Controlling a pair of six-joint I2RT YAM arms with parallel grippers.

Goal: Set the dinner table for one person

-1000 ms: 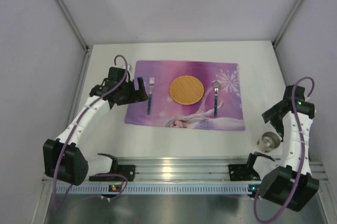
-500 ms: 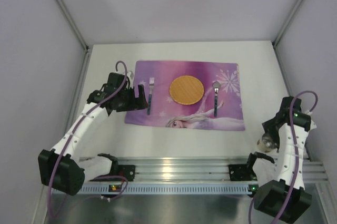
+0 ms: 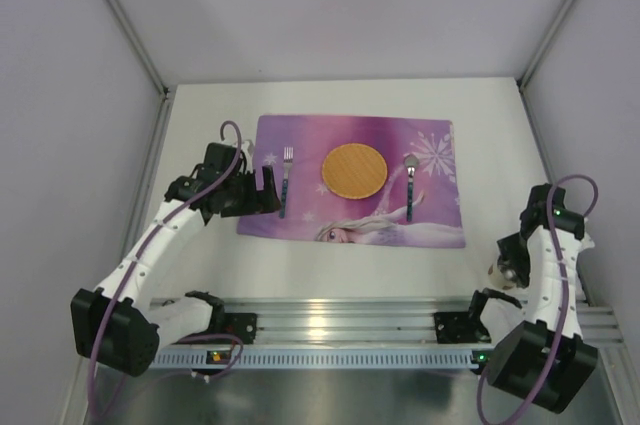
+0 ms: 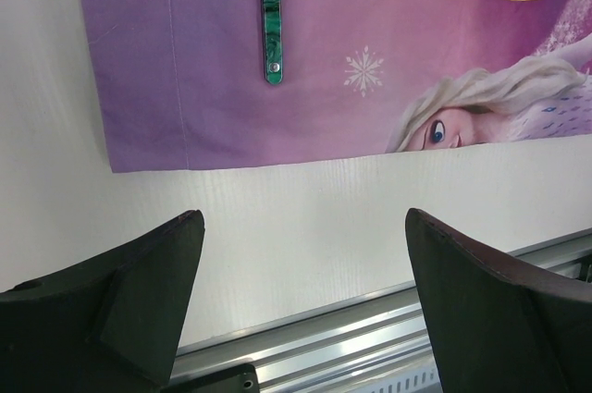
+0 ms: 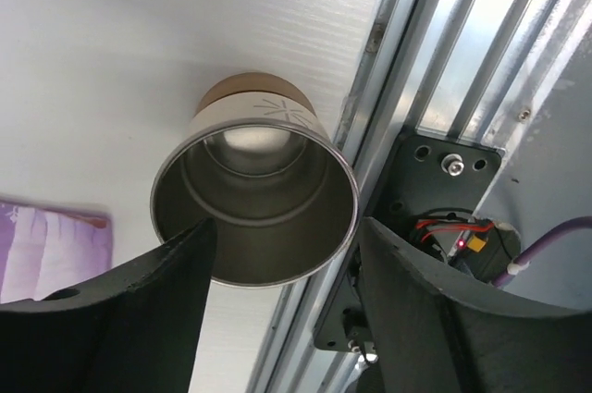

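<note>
The white dinner table carries a purple princess placemat. On the mat lie a fork with a green handle, a round woven plate and a spoon. My left gripper is open and empty above the mat's left near corner. In the left wrist view the fork handle lies ahead of it. A steel cup stands at the table's near right edge and is partly hidden in the top view. My right gripper is open, with a finger on each side of the cup's rim.
An aluminium rail runs along the near edge, right beside the cup. White walls close in the left, right and back. The right arm's base mount sits on the near side of the cup.
My right arm has swung toward the near edge and come down over the cup. My left gripper has drawn back a little from the fork toward the mat's near left corner.
</note>
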